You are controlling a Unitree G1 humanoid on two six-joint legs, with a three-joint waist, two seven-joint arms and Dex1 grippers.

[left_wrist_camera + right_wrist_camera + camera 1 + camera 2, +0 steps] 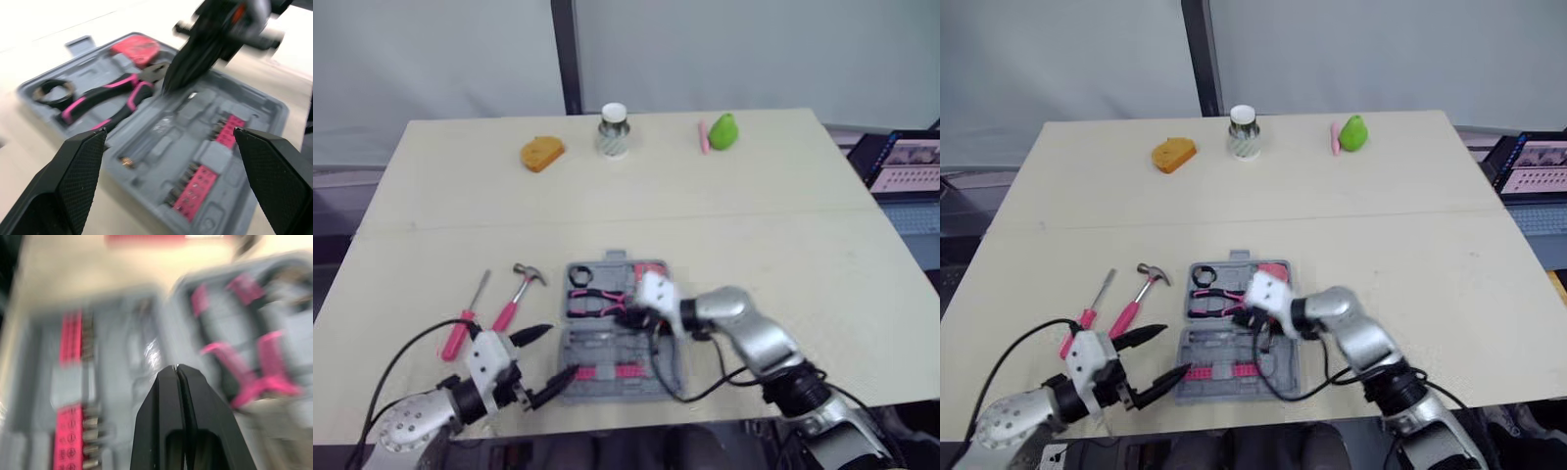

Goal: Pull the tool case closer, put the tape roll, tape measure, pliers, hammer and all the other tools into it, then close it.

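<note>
The pale tabletop (pixel 783 196) carries the open grey tool case (pixel 597 345) near its front edge, lid laid flat. The right end effector (pixel 176 368) hangs over the middle of the case, its two black fingers pressed together with nothing between them. The left end effector (pixel 556 352) sits at the case's left front corner, spread wide and empty. The pink-handled hammer (pixel 519 294) and a pink-handled screwdriver (pixel 465 323) lie on the tabletop just left of the case. Inside the far half, the pliers (pixel 112 95) lie in their slot, the red tape measure (pixel 134 49) beside their nose and the black tape roll (pixel 54 92) by their handles.
</note>
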